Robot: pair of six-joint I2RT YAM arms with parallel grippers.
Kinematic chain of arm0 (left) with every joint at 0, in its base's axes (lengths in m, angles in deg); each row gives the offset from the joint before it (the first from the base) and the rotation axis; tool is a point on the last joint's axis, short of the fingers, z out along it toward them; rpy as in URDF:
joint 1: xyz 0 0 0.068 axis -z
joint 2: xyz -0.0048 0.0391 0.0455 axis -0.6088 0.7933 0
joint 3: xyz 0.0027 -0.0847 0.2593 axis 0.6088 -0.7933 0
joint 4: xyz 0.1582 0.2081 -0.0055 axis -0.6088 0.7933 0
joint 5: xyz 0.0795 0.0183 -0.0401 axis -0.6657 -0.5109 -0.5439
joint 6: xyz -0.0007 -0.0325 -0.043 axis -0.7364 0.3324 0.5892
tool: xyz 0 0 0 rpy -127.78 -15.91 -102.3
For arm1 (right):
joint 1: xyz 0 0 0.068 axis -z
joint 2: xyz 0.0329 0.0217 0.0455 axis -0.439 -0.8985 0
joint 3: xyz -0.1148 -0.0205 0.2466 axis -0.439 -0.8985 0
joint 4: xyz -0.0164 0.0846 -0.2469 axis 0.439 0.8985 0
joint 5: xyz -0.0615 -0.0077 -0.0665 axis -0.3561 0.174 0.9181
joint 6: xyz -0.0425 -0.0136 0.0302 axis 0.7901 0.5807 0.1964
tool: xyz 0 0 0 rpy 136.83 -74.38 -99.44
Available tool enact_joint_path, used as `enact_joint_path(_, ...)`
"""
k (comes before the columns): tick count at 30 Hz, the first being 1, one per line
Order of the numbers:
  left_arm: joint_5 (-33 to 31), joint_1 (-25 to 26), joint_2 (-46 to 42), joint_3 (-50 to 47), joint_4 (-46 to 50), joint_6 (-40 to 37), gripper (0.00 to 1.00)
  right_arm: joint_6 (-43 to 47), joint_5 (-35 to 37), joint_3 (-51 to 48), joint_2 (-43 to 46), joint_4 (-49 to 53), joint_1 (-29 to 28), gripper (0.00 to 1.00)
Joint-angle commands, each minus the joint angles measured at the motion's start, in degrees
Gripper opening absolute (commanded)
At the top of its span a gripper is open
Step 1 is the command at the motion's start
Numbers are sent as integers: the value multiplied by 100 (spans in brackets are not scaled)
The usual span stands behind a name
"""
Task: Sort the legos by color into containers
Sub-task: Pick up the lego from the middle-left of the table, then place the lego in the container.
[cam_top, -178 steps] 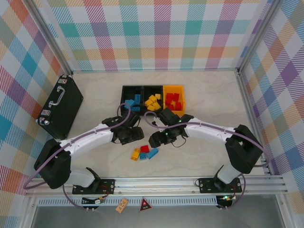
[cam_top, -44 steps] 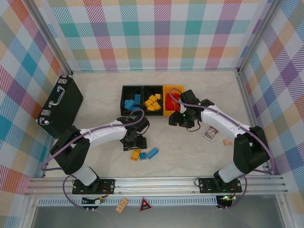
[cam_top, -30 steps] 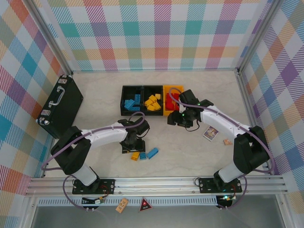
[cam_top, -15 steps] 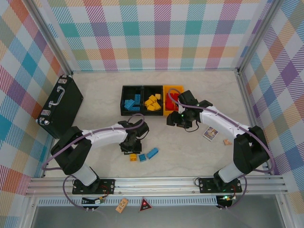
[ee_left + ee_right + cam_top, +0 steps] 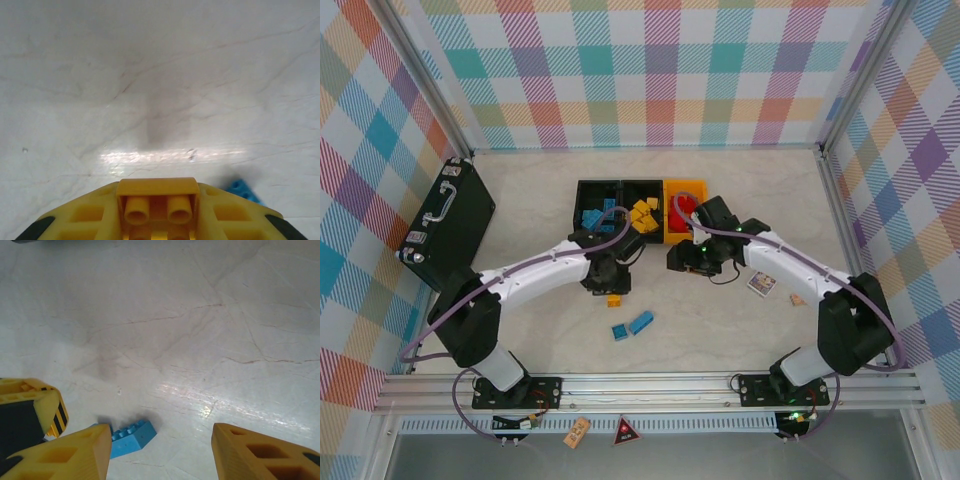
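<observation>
Table (image 5: 750,175): I logged bare pale surface from the yellow-orange bin (image 5: 684,184) back to the plaid rear wall (image 5: 640,70). There was more bare surface to that bin's right, as far as the metal frame post (image 5: 836,200). The crowded quarter lay on its near side. Briefcase (image 5: 445,222): black, well to the left of the yellow-orange bin, against the left wall. Containers: three in a touching row. The yellow-orange bin stood at the right end and held red legos (image 5: 686,205). The middle black bin (image 5: 642,184) beside it held yellow legos (image 5: 642,212), and the far black bin (image 5: 595,184) held blue legos (image 5: 592,218). Loose stock: two blue legos (image 5: 641,322) lay on the table, near and left of the yellow-orange bin, outside every container. Left gripper (image 5: 611,288): near-left of the yellow-orange bin, just in front of the black bins, clamped on a yellow lego (image 5: 157,202) seated between its pads. Right gripper (image 5: 159,452): just on the near side of the yellow-orange bin, with its fingers (image 5: 75,455) partly open. I saw one blue lego on the table beneath it. Printed card (image 5: 761,283): flat on the table, near and right of the yellow-orange bin.
</observation>
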Motion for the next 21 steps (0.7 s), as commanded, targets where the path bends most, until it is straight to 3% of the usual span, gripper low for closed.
enact_joint_path(1,-121,-80,321,538,190,-249,24,17,-116,-85,242,-120,-23,55)
enact_joint_path(21,-77,-673,2375,3707,286,-782,24,-142,198,-620,1066,-6,453,56)
